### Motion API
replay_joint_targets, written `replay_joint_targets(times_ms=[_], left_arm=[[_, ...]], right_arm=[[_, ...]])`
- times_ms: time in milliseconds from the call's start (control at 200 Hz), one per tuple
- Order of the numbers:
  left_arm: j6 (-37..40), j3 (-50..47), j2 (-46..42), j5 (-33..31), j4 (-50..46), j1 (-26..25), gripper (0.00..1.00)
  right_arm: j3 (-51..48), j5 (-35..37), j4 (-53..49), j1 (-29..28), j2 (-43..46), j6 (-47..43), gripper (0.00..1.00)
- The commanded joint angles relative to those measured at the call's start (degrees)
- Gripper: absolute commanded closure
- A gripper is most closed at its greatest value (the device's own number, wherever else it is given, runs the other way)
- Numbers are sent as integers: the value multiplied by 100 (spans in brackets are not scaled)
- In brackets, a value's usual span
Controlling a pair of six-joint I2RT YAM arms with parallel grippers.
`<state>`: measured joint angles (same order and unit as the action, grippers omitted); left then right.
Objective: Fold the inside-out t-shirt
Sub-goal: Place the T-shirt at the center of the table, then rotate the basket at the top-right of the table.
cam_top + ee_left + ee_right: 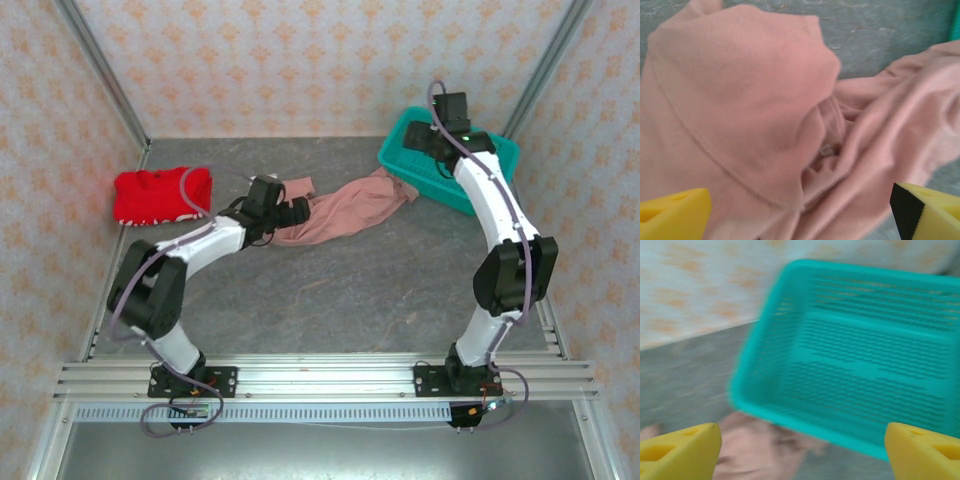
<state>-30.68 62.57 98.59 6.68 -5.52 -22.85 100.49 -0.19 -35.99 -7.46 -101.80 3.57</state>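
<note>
The t-shirt (340, 212) lies on the counter (350, 290) in a long, crumpled bunch. It runs from the middle of the counter to the near corner of the basket (497, 160). It is not flat, and no fold is made yet.

The left gripper (800, 212) hangs right over the left end of the t-shirt. Its 2 fingers (672, 215) are spread wide and hold nothing. In the left wrist view, a stitched hem shows on the cloth below, with soft folds piled beside it.

The right gripper (800, 452) is up by the basket, at the other end of the t-shirt. Its fingers are spread wide too, with nothing between them. A blurry bit of pink cloth shows below the basket's edge.

A red garment (150, 195) lies alone at the far left, apart from the t-shirt.

This looks like the very start of the job: laying the t-shirt out flat.

Next, each gripper likely needs to go down and pinch 1 end of the cloth. Then they can pull apart to spread it. The left gripper could take the hem under it. The right gripper must catch cloth, not the basket's rim.
</note>
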Motion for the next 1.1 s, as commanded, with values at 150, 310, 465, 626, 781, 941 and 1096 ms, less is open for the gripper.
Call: replay_joint_targets(times_ms=[150, 310, 465, 626, 781, 941, 1096], left_arm=[[243, 687, 1049, -264, -645, 33, 32], [233, 645, 1282, -191, -535, 29, 55], [290, 634, 1257, -180, -503, 27, 73], [299, 619, 1232, -98, -480, 31, 85], [316, 546, 1156, -119, -437, 31, 92], [361, 486, 1119, -199, -463, 37, 95], [387, 435, 1119, -264, -469, 40, 95]], right_arm=[[-383, 618, -538, 61, -552, -2247, 8], [-184, 590, -890, 105, -1031, -2915, 8], [-9, 709, -975, 120, -1435, -3219, 10], [369, 906, -1129, 197, -1799, -3285, 29], [503, 939, -1208, 306, -1817, -3109, 54], [701, 999, -1344, 411, -1859, -2773, 70], [1073, 905, -1527, 412, -2021, -2326, 79]])
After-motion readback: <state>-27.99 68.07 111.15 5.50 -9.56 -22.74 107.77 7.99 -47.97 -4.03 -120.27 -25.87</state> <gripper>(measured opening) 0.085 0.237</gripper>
